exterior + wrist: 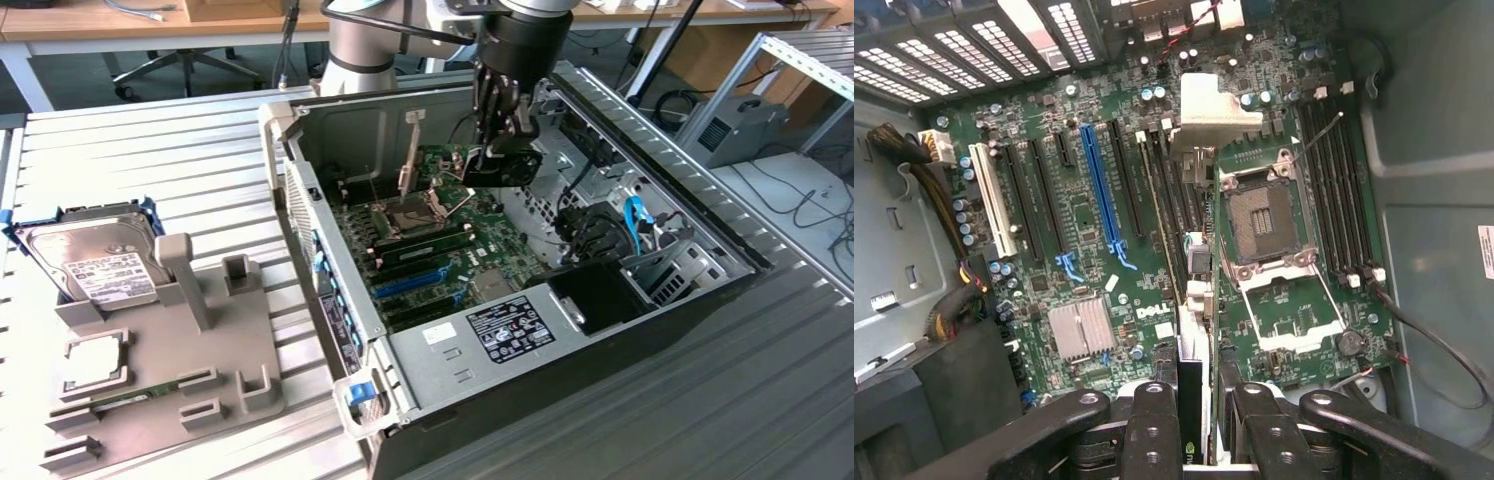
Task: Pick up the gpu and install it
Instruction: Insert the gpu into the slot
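Note:
My gripper (501, 135) hangs inside the open computer case (334, 300), shut on the gpu (505, 166). The card's black fan shroud shows just below the fingers, above the far part of the green motherboard (427, 240). In the wrist view the gpu (1196, 300) runs edge-on away from my gripper (1194, 425), its pale end bracket (1214, 110) at the far end. It hovers over the motherboard (1054, 280) between the black expansion slots and the open CPU socket (1264, 220). The blue slot (1102, 190) lies apart from the card, to one side.
Case walls, a drive cage (667, 270) and cable bundles (944, 240) close in around the board. On the exterior view's left, a grey fixture (174, 350) holds a silver hard drive (94, 260) and a small chip (94, 362).

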Controlling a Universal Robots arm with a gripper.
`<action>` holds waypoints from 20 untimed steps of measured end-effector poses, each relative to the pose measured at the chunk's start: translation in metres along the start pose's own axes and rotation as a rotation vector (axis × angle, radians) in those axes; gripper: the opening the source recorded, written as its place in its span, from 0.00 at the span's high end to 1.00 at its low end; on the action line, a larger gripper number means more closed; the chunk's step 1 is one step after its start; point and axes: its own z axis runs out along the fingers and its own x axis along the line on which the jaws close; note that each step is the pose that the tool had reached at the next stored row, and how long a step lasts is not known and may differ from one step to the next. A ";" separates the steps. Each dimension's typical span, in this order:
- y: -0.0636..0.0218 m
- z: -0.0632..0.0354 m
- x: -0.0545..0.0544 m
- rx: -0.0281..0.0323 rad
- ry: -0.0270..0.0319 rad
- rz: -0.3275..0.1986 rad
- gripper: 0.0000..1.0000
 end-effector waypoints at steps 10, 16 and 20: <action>0.0000 0.0000 0.000 -0.0002 -0.0004 -0.014 0.74; 0.0000 0.0000 0.000 -0.0004 -0.0006 -0.023 0.74; 0.0000 0.0000 0.000 -0.0005 -0.0009 -0.032 0.74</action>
